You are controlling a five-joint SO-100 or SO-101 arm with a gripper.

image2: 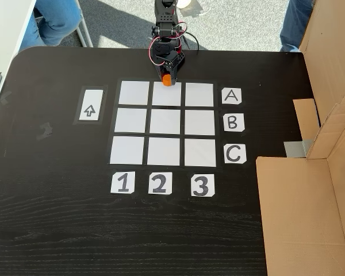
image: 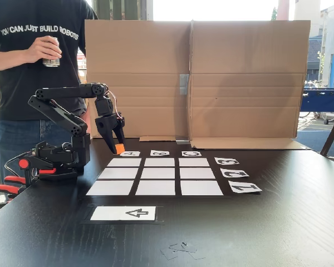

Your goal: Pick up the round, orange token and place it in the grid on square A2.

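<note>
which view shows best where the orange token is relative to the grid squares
The fixed view from above: the token, between the gripper's fingertips, sits at the top edge of the middle square in row A of the grid. The fixed view from the table's side shows the token near card A, but foreshortened.

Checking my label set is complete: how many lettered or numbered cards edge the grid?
6. In the overhead fixed view, A, B and C sit right of the grid; 1, 2 and 3 below it.
</note>
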